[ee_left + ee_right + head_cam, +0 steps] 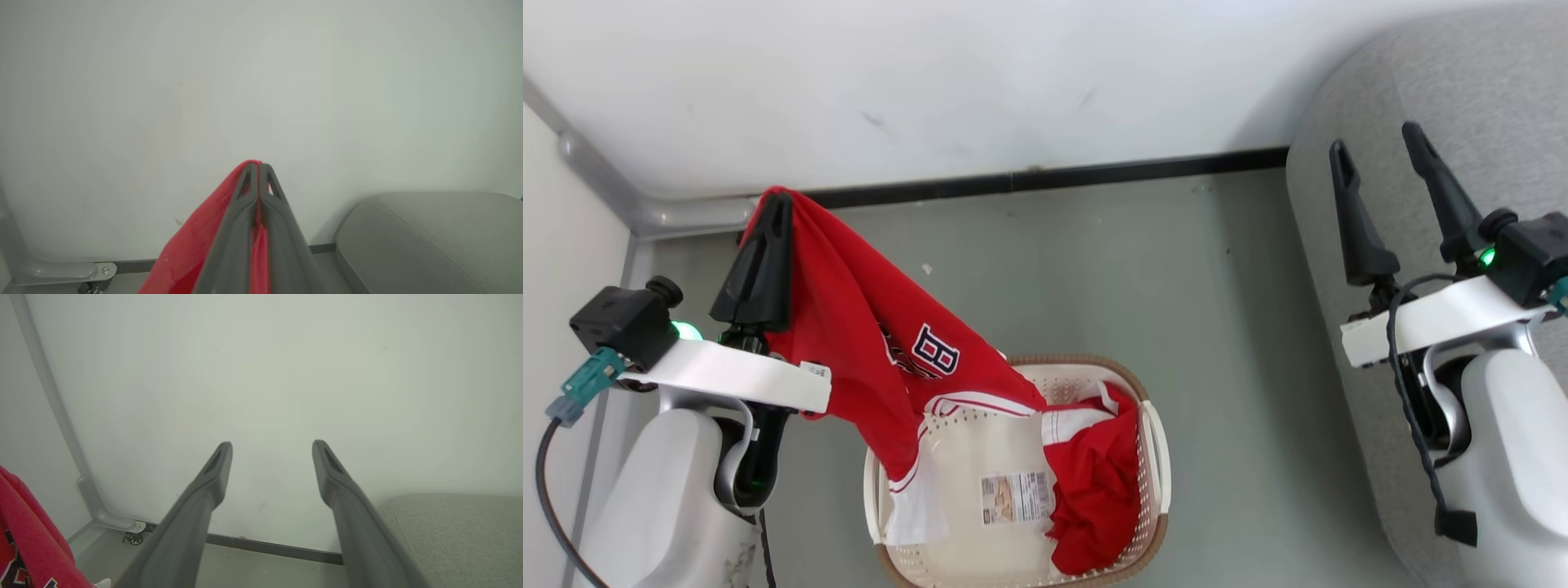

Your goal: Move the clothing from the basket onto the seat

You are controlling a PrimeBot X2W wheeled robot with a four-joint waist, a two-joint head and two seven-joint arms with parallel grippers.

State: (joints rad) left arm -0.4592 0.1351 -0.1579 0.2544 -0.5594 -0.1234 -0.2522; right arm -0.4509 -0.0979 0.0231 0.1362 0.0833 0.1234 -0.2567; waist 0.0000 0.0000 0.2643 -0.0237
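**Item 1: my left tool (776, 204).** Fingers are pressed together and clamped on the top edge of the jersey (866, 327). In the left wrist view, red cloth shows in the seam between the fingers of my left tool (258, 165). From there the jersey (184, 249) falls away toward 7 o'clock.

**Item 2: jersey.** Red with white trim and navy-and-white lettering. In the head view it hangs from my left tool's tips and runs toward 4 o'clock. Its lower part is draped over the rim of the basket (1156, 457) at the basket's 10 o'clock side. A white-trimmed end lies inside against that wall. One red fold (24, 522) shows at 8 o'clock in the right wrist view.

**Item 3: second red garment (1094, 482).** Heaped inside the basket along its 3 o'clock wall. It appears to touch the jersey's hem near the rim.

**Item 4: basket.** Stands on the floor (1241, 327), at 5 o'clock from my left tool. A barcode label (1015, 498) sits on its bare bottom.

**Item 5: my right tool (1376, 143).** Fingers are spread wide with nothing between them, as also seen in the right wrist view (272, 446). It is over the seat's (1421, 73) edge, well apart from both garments.

**Item 6: seat.** Grey, at 3 o'clock from the basket, with a strip of floor between them.
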